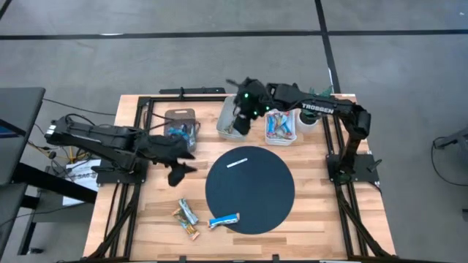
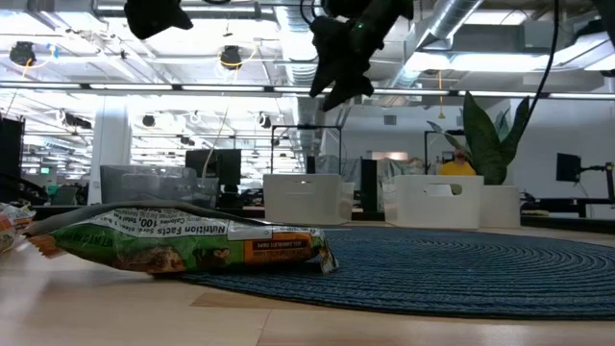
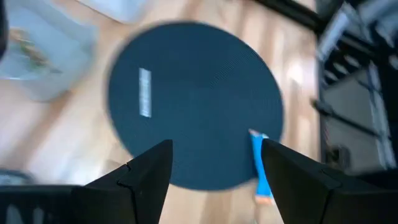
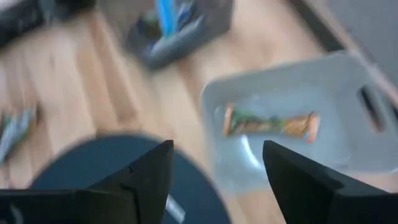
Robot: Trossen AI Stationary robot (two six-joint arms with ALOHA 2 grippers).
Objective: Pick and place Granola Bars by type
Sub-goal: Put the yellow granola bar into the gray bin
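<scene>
My left gripper [image 1: 183, 165] [image 3: 214, 163] is open and empty above the wood, left of the dark round mat [image 1: 250, 188]. My right gripper [image 1: 243, 120] [image 4: 217, 163] is open and empty above the middle white bin [image 1: 232, 123], where one orange-green granola bar [image 4: 270, 123] lies on the floor. A blue bar [image 1: 224, 219] [image 3: 260, 169] lies on the mat's near edge. A few more bars [image 1: 186, 216] lie on the wood to its left. A green-orange bar [image 2: 183, 245] fills the foreground of the low view.
A dark grey bin [image 1: 180, 124] holds blue bars. The right white bin [image 1: 281, 126] holds multicoloured bars. A thin white strip [image 1: 238, 162] lies on the mat. A black frame [image 1: 146, 109] borders the table's sides and back.
</scene>
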